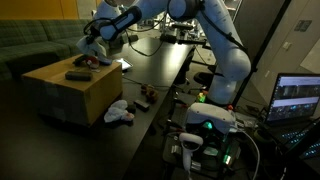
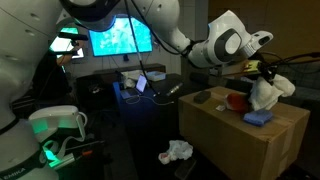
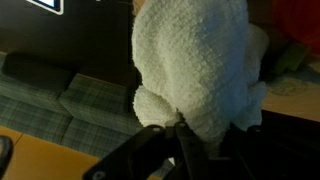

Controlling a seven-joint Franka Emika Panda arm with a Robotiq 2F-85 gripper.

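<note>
The gripper [image 2: 262,80] is clenched on a white terry towel [image 3: 200,70], held hanging above the cardboard box [image 2: 230,135], toward one edge of its top; this looks like the carrying step. Lowering it would not call for clearing the blue cloth [image 2: 257,118] lying nearby.

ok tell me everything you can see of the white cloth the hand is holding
The white cloth looks like thick, nubbly terry, plain with no print. It is bunched into a soft lump with folds, not spread flat. The hand is shut on one end of it, and the rest hangs from there above the top of the cardboard box. Only the hand visibly touches it; whether its lower end reaches the box cannot be told.
</note>
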